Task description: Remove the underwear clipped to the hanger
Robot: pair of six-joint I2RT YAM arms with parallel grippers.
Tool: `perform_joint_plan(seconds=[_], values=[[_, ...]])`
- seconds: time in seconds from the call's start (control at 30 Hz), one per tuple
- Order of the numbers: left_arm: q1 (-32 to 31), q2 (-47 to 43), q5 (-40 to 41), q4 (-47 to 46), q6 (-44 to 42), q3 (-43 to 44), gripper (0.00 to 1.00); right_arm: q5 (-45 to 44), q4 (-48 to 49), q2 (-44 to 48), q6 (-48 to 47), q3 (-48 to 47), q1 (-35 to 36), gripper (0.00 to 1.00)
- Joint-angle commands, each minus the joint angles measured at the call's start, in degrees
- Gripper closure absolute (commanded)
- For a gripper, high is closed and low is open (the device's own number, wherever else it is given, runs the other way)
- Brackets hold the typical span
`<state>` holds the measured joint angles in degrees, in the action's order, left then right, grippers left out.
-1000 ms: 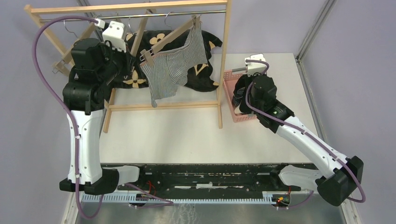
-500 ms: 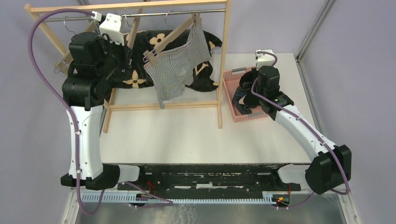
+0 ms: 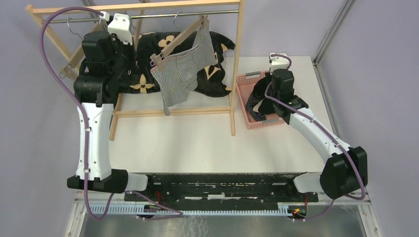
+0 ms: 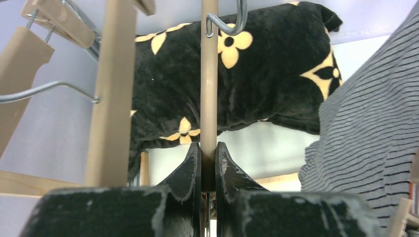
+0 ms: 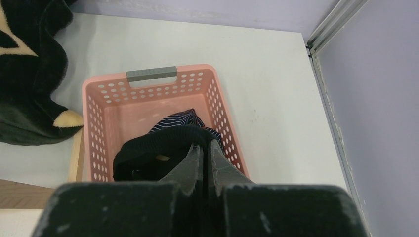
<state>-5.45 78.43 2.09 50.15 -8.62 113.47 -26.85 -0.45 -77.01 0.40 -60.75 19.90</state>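
Underwear on hanger: grey-white striped underwear (image 3: 180, 69) hangs clipped at both ends of a tilted wooden hanger (image 3: 179, 38) on the rack (image 3: 237, 64), in front of the black cushion (image 3: 213, 85).
Underwear in basket: black underwear (image 5: 143, 148) and navy striped underwear (image 5: 179, 118) lie in the pink basket (image 5: 90, 113), to the right of the rack.
Left gripper (image 4: 208, 149): clamped on an empty hanger's thin wooden bar, beside the striped cloth.
Right gripper (image 5: 204, 146): jaws together above the basket, tips at the black cloth. Whether a fold is pinched cannot be told.
Step in hand: probably steadying the hanger so the last piece can be pulled free.
Doing it well: let go of the empty hanger gently, then hold the striped underwear's hanger firm. Bring the right gripper to the cloth just below a clip (image 3: 157, 60) and pull down out of the clip's mouth, one clip at a time, so the hook stays on the rail.
Wrist views only: the grip on the bar.
Top view only: both clips, the hanger's tilt, and the arms well apart.
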Motion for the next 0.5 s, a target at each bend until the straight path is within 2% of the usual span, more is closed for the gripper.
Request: perform_joint_plan(seconds=[0.0,0.1,0.2,0.4,0.43,0.47], values=[[0.79,-2.41,4.9,-3.06,0.55,-2.2,0.92,0.27,3.04,-0.03,0.83,-1.72,-0.47,1.0],[0.79,-5.38,4.94,-4.49,1.53,-4.92,0.61,0.61,2.7,-0.59,0.98,-2.01,-0.49,1.0],[0.81,-8.54,3.42,-5.95,2.81,-7.03,0.43,0.83,2.65,-1.2,1.17,-2.11,-0.49,1.0],[0.82,-12.51,0.46,-5.96,3.7,-7.71,0.34,0.8,1.9,-2.34,1.67,-2.33,-0.56,0.99],[0.8,-12.82,0.24,-5.68,3.7,-7.67,0.33,1.02,1.62,-2.6,1.89,-2.35,-0.58,0.98],[0.8,-13.13,-0.09,-5.49,3.78,-7.58,0.32,1.46,1.47,-2.8,2.15,-2.47,-0.57,0.9]])
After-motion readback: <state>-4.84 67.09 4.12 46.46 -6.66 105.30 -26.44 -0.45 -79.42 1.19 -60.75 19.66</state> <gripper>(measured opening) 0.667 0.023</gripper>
